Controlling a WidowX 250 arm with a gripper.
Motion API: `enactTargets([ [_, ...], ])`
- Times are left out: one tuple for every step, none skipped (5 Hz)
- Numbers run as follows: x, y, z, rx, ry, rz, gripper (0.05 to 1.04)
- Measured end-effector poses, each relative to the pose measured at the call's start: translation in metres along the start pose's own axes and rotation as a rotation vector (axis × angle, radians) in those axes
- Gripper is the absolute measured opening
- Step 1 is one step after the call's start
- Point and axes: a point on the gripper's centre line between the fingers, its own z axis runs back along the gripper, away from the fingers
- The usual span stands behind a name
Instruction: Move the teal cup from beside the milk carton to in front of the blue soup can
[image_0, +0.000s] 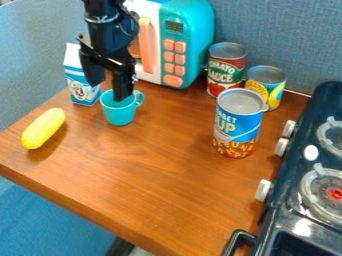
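Observation:
The black gripper (107, 84) hangs from the upper left over a teal cup (120, 112), its two fingers apart. One finger comes down at the cup's mouth and hides part of the rim; the other is higher, to the left, in front of a blue and white carton (81, 86). Whether either finger touches the cup I cannot tell. The cup stands upright with its handle to the right. In front and to the left lies a yellow, elongated vegetable or fruit (44, 128).
A teal and white toy microwave (190, 50) stands behind the cup. A red and green can (226, 70), a yellow and blue can (266, 86) and a taller soup can (238, 125) stand to the right. The dark toy stove (287, 205) borders the wooden table (147, 180).

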Motion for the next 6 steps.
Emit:
enactTargets([
  [0.009,0.005,-0.008,0.015,0.011,0.028,1.001],
  [0.012,0.005,-0.019,0.006,0.034,0.034,1.001],
  [0.016,0.005,-0.026,0.005,0.038,0.049,1.001],
  [0.017,0.001,-0.039,-0.026,0.053,0.044,1.001],
  [0.022,-0.007,-0.05,-0.025,0.08,0.031,1.001],
  [0.031,-0.014,-0.054,-0.021,0.078,0.005,1.001],
])
